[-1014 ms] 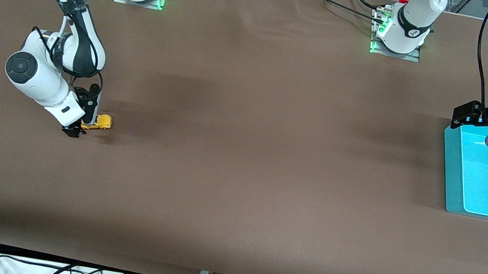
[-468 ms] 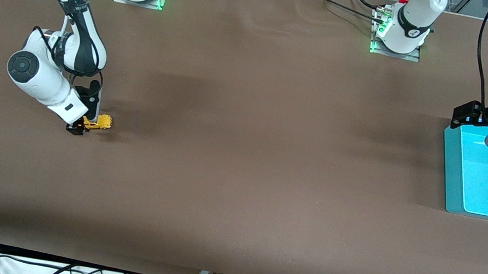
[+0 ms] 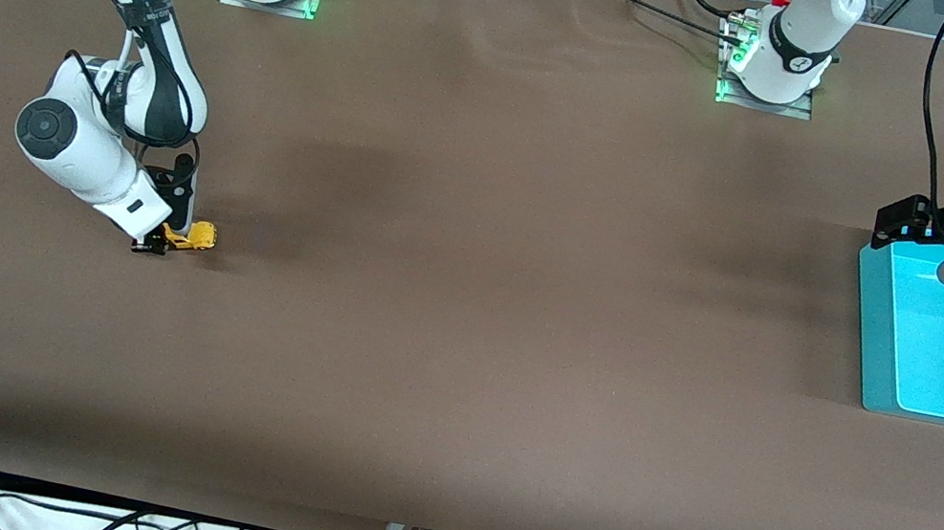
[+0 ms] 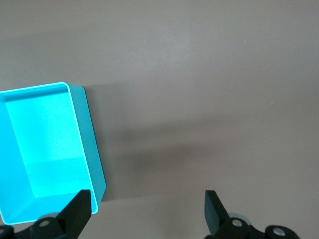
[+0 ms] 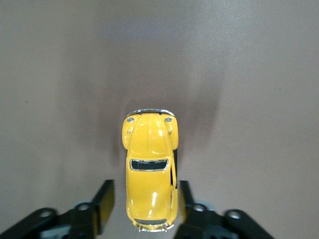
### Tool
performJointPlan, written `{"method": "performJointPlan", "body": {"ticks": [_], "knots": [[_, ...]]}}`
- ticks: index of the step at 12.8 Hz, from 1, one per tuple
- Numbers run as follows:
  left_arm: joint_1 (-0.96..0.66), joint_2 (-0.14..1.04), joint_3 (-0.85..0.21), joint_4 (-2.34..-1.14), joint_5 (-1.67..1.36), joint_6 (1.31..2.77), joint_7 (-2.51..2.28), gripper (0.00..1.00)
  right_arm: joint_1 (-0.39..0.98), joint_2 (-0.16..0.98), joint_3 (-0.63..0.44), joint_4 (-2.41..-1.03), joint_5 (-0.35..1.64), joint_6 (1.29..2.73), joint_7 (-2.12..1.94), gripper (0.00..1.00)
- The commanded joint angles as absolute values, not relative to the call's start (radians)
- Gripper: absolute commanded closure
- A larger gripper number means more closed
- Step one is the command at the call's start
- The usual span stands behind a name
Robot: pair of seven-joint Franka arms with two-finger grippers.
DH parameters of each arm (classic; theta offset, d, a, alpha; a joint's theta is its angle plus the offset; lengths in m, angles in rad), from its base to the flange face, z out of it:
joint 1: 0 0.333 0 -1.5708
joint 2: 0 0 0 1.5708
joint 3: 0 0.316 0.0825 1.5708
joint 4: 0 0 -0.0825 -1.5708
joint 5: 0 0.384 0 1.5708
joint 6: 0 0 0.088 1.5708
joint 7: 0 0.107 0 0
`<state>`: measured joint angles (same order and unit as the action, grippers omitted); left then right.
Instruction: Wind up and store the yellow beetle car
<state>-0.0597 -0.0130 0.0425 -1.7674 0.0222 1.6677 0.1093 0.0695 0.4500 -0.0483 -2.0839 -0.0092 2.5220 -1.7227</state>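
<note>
Glossy yellow beetle car (image 5: 150, 174), matt table (image 3: 465, 303)

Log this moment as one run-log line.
right gripper: astride yellow beetle car on table, small gaps | left gripper: open, waiting over turquoise bin edge | car not stored

The tiny rounded toy yellow beetle car (image 5: 151, 184) is bright, glossy yellow, with a dark window, silver-chrome bumpers and small pale headlights. The black-fingered right gripper (image 5: 144, 205) and the black-fingered left gripper (image 4: 147, 209) both have matt black fingers, carried on white arms with dark grey joints. The rectangular plastic turquoise bin (image 3: 881, 366) is darker teal on its outer wall and bright cyan inside. The plain matt brown table (image 3: 462, 322) shows no pattern.
</note>
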Motion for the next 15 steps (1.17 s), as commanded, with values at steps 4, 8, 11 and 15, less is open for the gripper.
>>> {"method": "performJointPlan", "body": {"ticks": [4, 8, 11, 15], "knots": [[-0.055, -0.026, 0.041, -1.779, 0.031, 1.671, 0.133, 0.00, 0.063, 0.422, -0.043, -2.125, 0.058, 2.537, -1.729, 0.80], [-0.055, -0.026, 0.041, -1.779, 0.031, 1.671, 0.133, 0.00, 0.054, 0.452, -0.046, -2.123, 0.104, 2.548, -1.717, 0.80], [-0.055, -0.026, 0.041, -1.779, 0.031, 1.671, 0.133, 0.00, 0.023, 0.463, -0.046, -2.123, 0.104, 2.557, -1.729, 0.80], [-0.055, -0.026, 0.041, -1.779, 0.031, 1.671, 0.135, 0.00, -0.003, 0.474, -0.046, -2.123, 0.103, 2.566, -1.738, 0.79]]}}
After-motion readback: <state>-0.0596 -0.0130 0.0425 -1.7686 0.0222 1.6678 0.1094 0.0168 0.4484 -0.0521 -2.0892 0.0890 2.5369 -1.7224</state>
